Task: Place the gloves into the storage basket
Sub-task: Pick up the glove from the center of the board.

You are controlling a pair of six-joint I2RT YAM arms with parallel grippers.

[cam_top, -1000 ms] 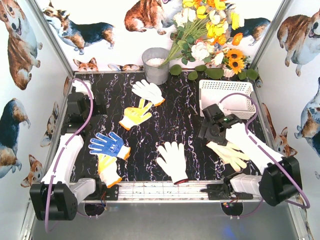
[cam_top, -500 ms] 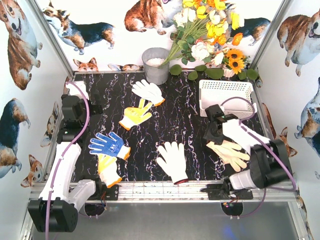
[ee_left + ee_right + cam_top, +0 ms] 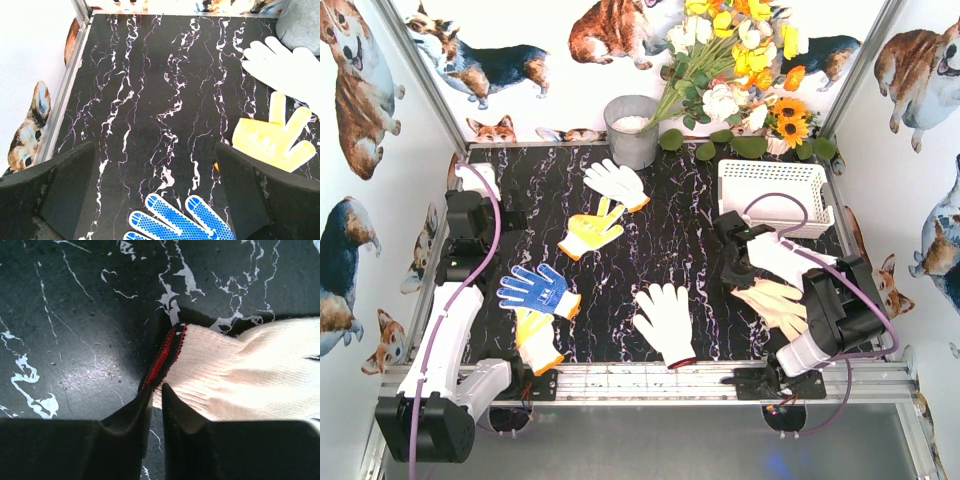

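Nothing delivered: the white lattice plastic basket (image 3: 770, 180), two o'clock, holds no gloves. The right gripper (image 3: 156, 390) is narrow, apparently pinching the red-hemmed cuff of the beige knit glove (image 3: 250, 370), four o'clock. The left gripper (image 3: 155, 147) is wide and empty. Every glove is outstanding.

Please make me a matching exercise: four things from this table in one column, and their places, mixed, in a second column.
1 blue-dotted glove
2 beige glove
3 storage basket
4 grey bucket

A back right corner
B back middle
C left side, near the left arm
D cuff between the jaws of the right gripper

Pairs: 1-C, 2-D, 3-A, 4-B
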